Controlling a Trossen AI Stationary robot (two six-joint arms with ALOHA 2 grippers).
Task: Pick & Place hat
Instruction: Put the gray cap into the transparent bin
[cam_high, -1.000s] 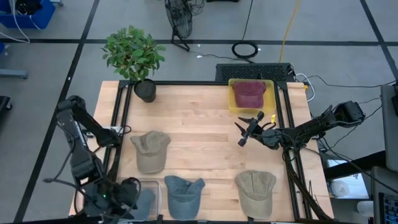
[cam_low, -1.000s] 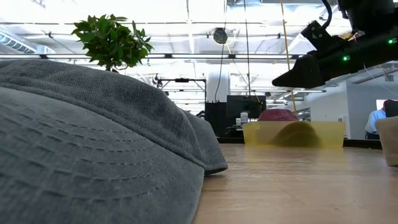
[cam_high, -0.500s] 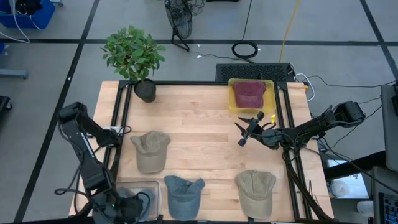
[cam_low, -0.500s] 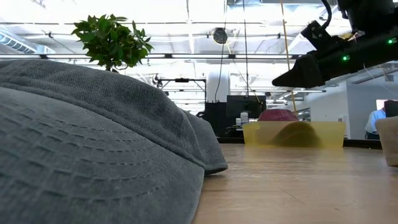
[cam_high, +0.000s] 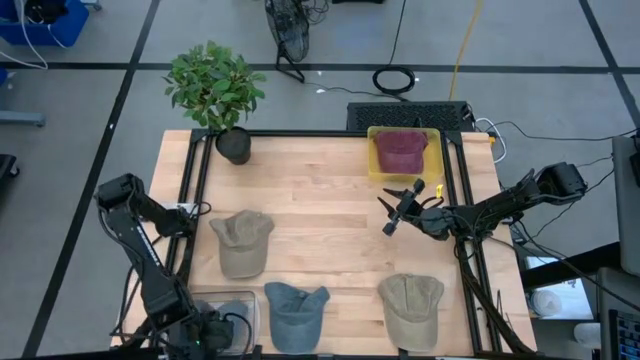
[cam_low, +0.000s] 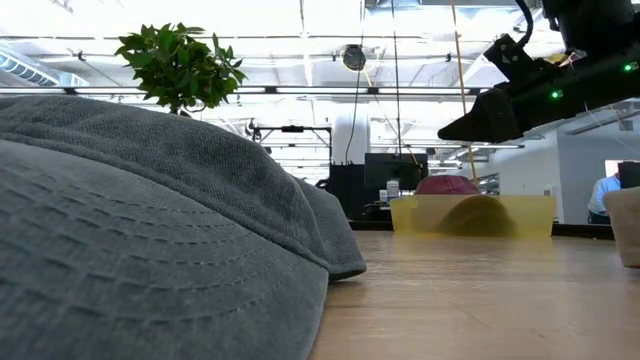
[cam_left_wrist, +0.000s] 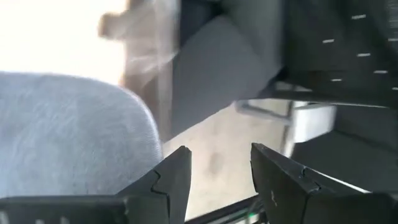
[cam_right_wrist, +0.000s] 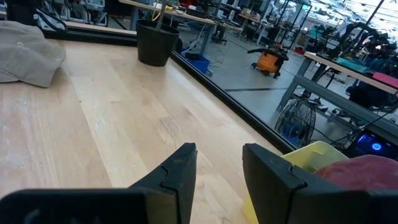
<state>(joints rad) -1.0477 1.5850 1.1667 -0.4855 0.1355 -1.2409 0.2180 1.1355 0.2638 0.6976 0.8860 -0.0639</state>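
The red hat (cam_high: 400, 150) sits in the yellow tray (cam_high: 375, 168) at the far side of the bench (cam_high: 320, 190), so one hat looks put away. Three more hats lie on the wood: a tan hat (cam_high: 242, 243) on the left, a blue hat (cam_high: 296, 314) at the near edge, and another tan hat (cam_high: 411, 308) on the right. A grey hat (cam_high: 232, 322) is in a clear box at the near left corner.

The right gripper (cam_high: 398, 208) hangs above the bench just in front of the yellow tray. Its fingers stand a little apart and hold nothing. The left gripper (cam_left_wrist: 219, 174) is low at the near left corner, right beside the grey hat. Its fingers are a little apart too, with nothing between them.

I think the robot is between hats now, with its hands empty. The next move may be to go down to one of the hats on the wood, close on the soft cloth, and carry it to a tray. The hats are floppy, so a grip on the brim could slip. A potted plant (cam_high: 215, 90) stands at the far left corner, out of the way
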